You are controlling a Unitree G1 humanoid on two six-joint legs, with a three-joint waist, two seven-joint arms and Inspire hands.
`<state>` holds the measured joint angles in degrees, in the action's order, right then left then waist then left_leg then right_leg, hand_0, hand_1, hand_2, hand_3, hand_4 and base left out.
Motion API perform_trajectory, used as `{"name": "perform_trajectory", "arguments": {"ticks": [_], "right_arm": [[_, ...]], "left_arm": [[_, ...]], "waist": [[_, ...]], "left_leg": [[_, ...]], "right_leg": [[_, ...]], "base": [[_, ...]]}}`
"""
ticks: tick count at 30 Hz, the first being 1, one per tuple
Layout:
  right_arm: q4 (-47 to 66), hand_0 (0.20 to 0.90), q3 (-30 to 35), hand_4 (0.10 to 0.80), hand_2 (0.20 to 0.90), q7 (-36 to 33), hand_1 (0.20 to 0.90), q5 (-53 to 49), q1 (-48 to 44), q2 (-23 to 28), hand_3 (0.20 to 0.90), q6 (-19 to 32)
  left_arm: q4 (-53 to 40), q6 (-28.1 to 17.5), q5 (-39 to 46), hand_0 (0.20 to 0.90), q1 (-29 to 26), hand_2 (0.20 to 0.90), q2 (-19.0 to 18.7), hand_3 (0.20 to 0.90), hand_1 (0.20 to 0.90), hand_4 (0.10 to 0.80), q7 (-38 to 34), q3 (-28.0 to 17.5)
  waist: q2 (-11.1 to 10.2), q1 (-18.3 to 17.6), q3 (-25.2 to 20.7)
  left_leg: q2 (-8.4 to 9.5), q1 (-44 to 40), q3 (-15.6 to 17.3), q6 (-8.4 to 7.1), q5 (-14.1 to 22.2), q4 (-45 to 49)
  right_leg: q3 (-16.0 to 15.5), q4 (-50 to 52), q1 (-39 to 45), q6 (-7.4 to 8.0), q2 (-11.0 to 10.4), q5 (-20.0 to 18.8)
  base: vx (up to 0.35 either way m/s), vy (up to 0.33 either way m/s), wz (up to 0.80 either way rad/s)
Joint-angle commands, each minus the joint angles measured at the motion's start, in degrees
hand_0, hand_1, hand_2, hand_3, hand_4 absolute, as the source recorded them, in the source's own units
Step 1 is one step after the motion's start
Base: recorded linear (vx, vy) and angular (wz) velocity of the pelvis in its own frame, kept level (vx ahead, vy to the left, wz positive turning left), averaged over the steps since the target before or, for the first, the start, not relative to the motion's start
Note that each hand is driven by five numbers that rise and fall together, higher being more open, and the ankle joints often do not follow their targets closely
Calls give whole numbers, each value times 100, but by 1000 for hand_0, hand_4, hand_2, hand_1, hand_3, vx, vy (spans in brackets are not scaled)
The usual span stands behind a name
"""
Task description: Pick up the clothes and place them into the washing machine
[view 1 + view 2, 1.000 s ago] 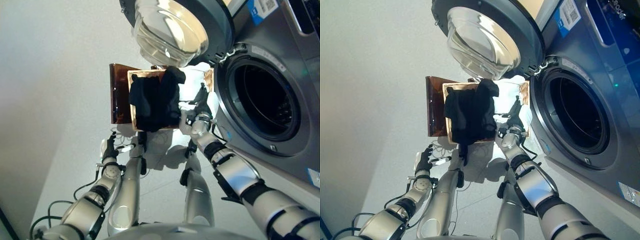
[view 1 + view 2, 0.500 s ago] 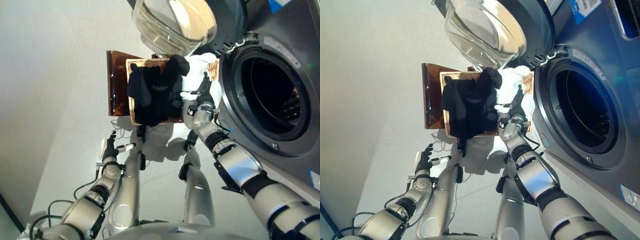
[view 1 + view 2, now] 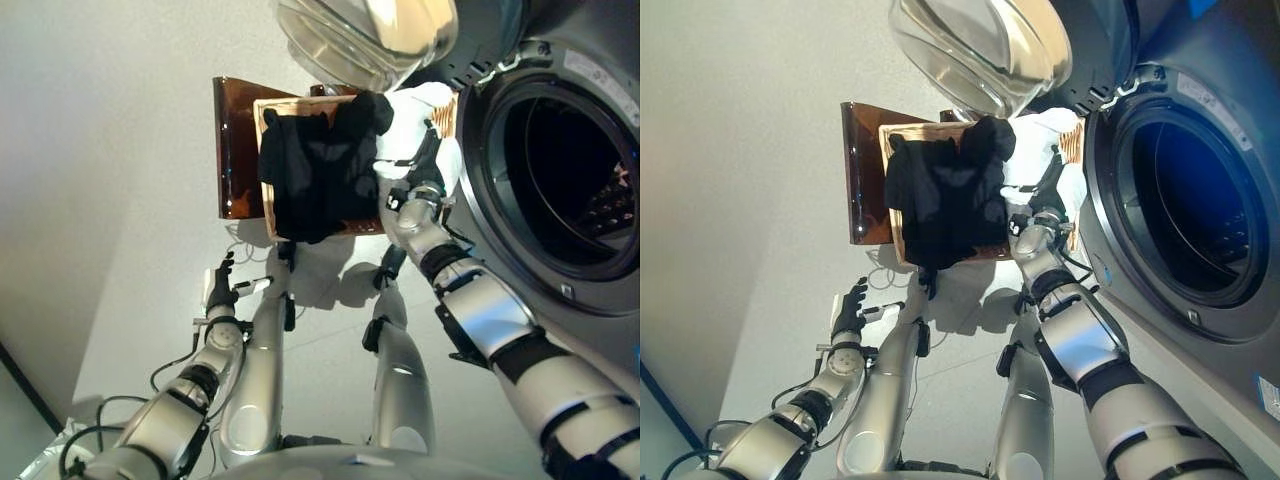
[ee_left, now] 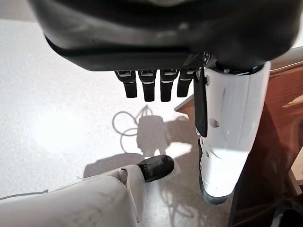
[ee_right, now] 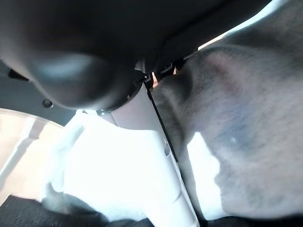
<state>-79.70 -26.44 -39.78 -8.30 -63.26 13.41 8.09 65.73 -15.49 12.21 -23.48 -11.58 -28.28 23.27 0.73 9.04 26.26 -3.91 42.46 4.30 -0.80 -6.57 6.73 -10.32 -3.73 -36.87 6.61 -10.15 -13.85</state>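
Observation:
A woven basket [image 3: 264, 160] stands on the floor and holds a heap of black clothes [image 3: 320, 180], with white cloth [image 3: 415, 108] at its right end. My right hand [image 3: 420, 182] reaches into that right end, its dark fingers lying straight on the white cloth, beside the black heap. Its wrist view shows white cloth [image 5: 113, 179] and dark cloth [image 5: 246, 132] close under the hand. My left hand [image 3: 219, 290] hangs low over the floor, away from the basket, with fingers [image 4: 151, 87] straight and nothing in it.
The washing machine's round drum opening [image 3: 570, 170] gapes dark at the right. Its glass door [image 3: 370, 35] swings out above the basket. A brown panel [image 3: 235, 150] stands against the basket's left side. Pale floor [image 3: 120, 200] spreads to the left.
The whole picture has shifted with the camera. My right hand has sunk a little lower at the basket's right end, over the white cloth. The left hand has stayed put.

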Motion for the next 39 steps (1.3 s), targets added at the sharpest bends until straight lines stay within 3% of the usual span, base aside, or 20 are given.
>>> {"name": "perform_trajectory", "arguments": {"ticks": [1, 27, 32, 39], "right_arm": [[191, 200, -335, 300, 200, 288, 200, 471, -711, -200, 200, 112], [944, 200, -11, 300, 200, 172, 200, 36, -431, -179, 200, 492], [1686, 200, 153, 300, 200, 283, 200, -492, -8, -173, 200, 794], [3123, 200, 513, 300, 200, 721, 200, -2057, 1063, -235, 200, 1504]], "left_arm": [[-104, -130, 134, 900, 12, 900, -209, 900, 900, 800, -157, 89], [34, -108, 173, 900, 116, 900, -209, 900, 900, 800, -89, -79], [64, -62, 151, 900, 210, 900, -202, 900, 900, 800, -82, -191], [70, 28, 138, 900, 379, 900, -172, 900, 900, 800, -53, -339]], "waist": [[285, 374, 140], [111, 249, -141], [27, 185, -248], [-127, 44, -441]], "left_leg": [[131, -408, -167, -270, -574, -1173], [87, -772, -24, -250, -443, -1173], [61, -903, 28, -243, -389, -1173], [14, -1195, 136, -220, -277, -1166]], "right_leg": [[109, 341, 30, 184, -120, -247], [155, 254, 348, 171, -55, -222], [162, 254, 464, 171, -35, -197], [197, 291, 700, 174, -19, -112]], "base": [[0, 0, 0], [2, 1, -1], [22, -3, 0], [41, 0, -5]]}}
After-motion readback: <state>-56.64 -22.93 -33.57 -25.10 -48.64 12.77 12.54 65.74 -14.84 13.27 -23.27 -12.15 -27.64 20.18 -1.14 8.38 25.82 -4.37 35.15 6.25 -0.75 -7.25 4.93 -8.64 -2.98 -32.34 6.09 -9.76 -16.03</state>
